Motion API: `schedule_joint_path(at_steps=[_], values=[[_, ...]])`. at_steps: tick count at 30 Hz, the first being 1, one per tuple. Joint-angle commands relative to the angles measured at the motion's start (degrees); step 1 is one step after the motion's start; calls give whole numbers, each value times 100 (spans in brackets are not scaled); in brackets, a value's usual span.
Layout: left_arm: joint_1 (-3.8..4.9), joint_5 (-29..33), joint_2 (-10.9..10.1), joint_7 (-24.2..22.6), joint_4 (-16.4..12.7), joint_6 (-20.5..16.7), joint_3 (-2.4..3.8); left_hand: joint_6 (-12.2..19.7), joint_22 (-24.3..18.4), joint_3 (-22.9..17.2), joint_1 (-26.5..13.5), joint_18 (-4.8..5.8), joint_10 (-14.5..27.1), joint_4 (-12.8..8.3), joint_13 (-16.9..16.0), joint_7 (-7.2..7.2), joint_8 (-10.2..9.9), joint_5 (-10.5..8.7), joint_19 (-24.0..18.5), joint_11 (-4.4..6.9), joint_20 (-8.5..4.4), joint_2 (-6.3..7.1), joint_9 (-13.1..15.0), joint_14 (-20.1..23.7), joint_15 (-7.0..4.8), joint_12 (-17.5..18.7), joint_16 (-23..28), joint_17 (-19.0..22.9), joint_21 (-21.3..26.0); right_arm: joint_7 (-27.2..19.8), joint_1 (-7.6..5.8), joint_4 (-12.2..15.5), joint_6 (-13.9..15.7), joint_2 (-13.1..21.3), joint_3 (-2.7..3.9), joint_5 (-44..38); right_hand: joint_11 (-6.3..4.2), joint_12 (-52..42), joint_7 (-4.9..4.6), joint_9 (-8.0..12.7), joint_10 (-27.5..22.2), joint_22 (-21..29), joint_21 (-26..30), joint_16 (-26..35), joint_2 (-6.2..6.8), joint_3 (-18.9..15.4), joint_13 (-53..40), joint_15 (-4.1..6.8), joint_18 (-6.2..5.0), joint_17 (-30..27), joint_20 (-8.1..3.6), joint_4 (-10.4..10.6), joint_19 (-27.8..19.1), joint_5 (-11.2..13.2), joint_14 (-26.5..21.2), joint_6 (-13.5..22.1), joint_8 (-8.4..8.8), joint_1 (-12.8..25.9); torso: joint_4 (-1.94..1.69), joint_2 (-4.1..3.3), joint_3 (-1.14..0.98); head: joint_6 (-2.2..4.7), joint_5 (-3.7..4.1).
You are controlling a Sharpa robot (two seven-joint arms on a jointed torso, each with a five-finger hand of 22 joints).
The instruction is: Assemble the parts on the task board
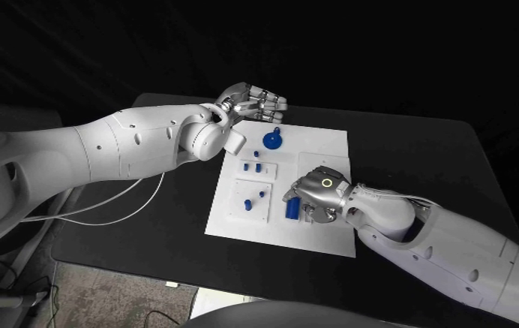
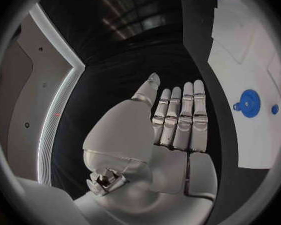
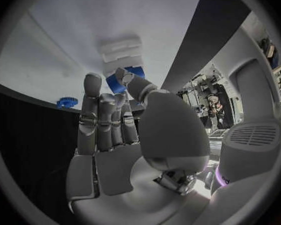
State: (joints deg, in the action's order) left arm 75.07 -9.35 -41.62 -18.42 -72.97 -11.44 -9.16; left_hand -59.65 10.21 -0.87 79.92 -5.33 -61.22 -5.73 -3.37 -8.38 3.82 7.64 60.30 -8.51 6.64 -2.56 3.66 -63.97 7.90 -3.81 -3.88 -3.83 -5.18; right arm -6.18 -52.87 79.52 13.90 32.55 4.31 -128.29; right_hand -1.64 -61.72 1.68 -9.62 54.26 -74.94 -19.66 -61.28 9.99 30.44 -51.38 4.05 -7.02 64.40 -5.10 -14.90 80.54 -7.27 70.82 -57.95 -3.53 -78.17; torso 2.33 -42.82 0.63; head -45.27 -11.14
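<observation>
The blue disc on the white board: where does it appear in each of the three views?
Head view: the blue disc lies near the board's far edge, just in front of the left hand.
Left wrist view: the disc sits on the board, beside the hand's fingers.
Right wrist view: I cannot tell; a small blue piece shows at the board's edge.
Shared landmark: the white board.

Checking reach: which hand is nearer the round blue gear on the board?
Left. The left hand hovers just past the board's far edge, close to the round blue gear. The right hand is over the board's near half, by the blue cylinder.
</observation>
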Motion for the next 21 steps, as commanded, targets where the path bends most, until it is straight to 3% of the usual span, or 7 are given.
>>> schedule_joint_path(at_steps=[1,7,15,21], values=[[22,-52,15,-3,-18,116,4,44,-10,7,7,6,34,27,5,13,-17,-29,39,13,14,14,-6,19,-14,23,37,4,-29,-77,-15,-28,-257,-20,-23,-210,-36,-188,-41,-17,51,-118,-52,-105,-82,-32,-135,6,-36,71,10,-89,21,15,81,-105,-8,73,-22,-23,4,-8,-6],[39,-70,19,21,-19,138,4,48,-16,12,3,6,38,35,5,10,-14,-44,39,12,16,13,-5,21,-13,22,37,4,-31,-87,-31,-118,-291,-75,-82,-248,-49,-343,-89,-31,130,-119,-89,-154,-138,-48,-241,12,-37,108,10,-119,20,15,105,-241,-9,104,-38,-40,9,-9,13],[62,-93,28,52,-25,167,4,53,-22,18,1,7,44,42,5,10,-14,-58,37,9,18,14,-5,26,-11,22,37,4,-30,-44,-36,-209,-123,-156,-124,-308,-69,-530,-150,-7,299,-117,-170,-260,-174,8,-373,26,-42,206,-3,-124,59,16,178,-381,-13,140,-52,-62,10,-16,25],[77,-106,28,71,-31,186,4,68,-29,27,-3,6,46,52,4,6,-17,-71,37,8,19,16,-6,28,-9,21,37,4,-30,-43,-36,-256,33,-175,-133,-325,-35,-529,-286,-2,287,-112,-201,-289,-224,77,-299,18,-54,242,-6,-126,82,114,225,-766,-16,175,-38,-58,10,-35,14]])
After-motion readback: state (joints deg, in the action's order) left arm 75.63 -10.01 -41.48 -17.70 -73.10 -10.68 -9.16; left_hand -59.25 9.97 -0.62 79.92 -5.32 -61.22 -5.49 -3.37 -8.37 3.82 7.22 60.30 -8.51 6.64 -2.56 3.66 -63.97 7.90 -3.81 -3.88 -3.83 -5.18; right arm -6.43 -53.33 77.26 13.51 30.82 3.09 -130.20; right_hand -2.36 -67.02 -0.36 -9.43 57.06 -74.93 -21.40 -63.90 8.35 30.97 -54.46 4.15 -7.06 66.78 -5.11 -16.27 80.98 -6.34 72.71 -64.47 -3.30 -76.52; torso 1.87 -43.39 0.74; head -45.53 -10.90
